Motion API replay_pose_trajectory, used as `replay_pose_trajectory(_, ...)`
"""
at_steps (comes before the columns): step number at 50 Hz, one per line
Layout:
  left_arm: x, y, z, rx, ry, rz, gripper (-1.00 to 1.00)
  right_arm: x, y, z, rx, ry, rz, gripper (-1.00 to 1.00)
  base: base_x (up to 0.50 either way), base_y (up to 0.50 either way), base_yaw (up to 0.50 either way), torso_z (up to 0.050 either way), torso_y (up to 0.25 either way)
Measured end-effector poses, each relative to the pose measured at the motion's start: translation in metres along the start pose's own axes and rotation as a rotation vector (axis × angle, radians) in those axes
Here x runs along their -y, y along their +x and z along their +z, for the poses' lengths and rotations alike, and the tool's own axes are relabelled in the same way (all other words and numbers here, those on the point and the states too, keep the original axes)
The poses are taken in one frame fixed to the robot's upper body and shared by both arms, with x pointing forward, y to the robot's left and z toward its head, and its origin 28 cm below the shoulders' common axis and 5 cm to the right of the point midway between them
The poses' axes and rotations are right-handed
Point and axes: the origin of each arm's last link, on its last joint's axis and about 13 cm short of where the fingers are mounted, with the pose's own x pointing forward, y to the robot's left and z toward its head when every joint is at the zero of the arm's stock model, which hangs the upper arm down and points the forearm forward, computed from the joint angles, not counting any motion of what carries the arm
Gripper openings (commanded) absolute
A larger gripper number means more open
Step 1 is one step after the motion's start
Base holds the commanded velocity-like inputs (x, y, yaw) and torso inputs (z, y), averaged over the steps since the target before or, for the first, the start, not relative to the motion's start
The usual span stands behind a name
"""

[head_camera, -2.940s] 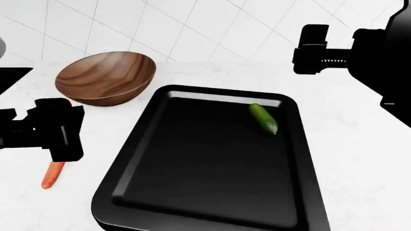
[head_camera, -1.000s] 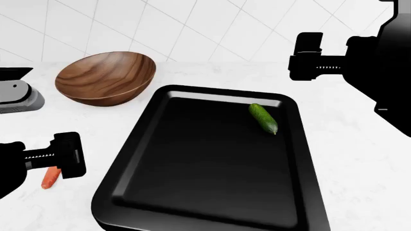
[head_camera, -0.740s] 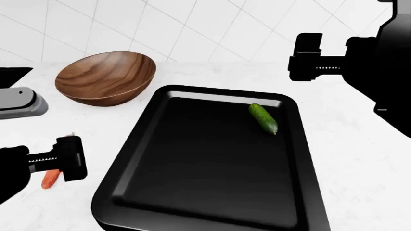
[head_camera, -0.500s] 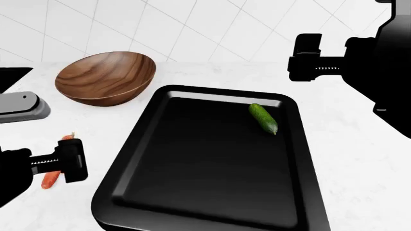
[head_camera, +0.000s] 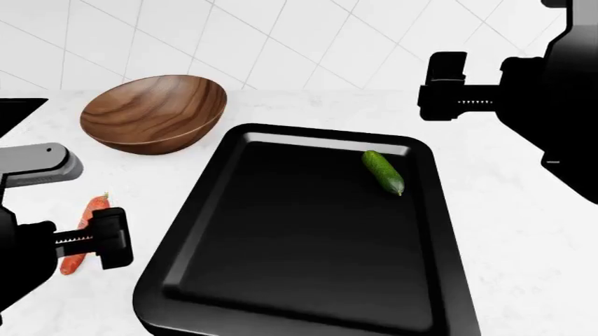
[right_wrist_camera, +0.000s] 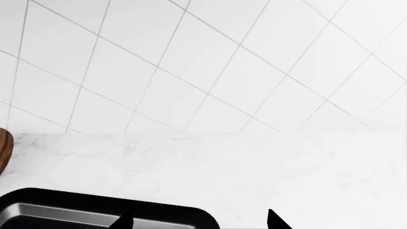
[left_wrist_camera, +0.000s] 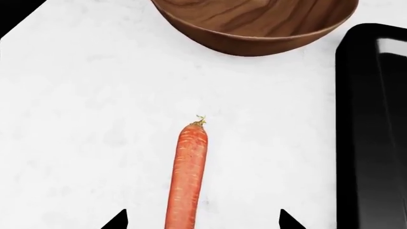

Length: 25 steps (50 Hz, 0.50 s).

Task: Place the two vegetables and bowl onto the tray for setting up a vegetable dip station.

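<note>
Left claw (head_camera: 105, 239), jaws apart, has dropped over the slim orange carrot (left_wrist_camera: 188, 174) on the counter — pickup looks imminent!

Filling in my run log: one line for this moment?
cucumber on tray | carrot, bowl on counter | left gripper open over carrot | right gripper open, empty
</note>
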Motion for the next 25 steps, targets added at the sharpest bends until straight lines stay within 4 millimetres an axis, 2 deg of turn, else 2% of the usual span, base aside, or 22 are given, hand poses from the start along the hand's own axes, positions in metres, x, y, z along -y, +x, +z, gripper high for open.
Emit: replay_pose_trajectory(25, -0.003, 0.015, -0.009, -0.039, -0.007, 0.020, 1.00, -0.001, 0.000, 0.000, 0.000, -0.004, 0.001, 1.00, 0.00, 0.00, 0.00, 0.000, 0.000)
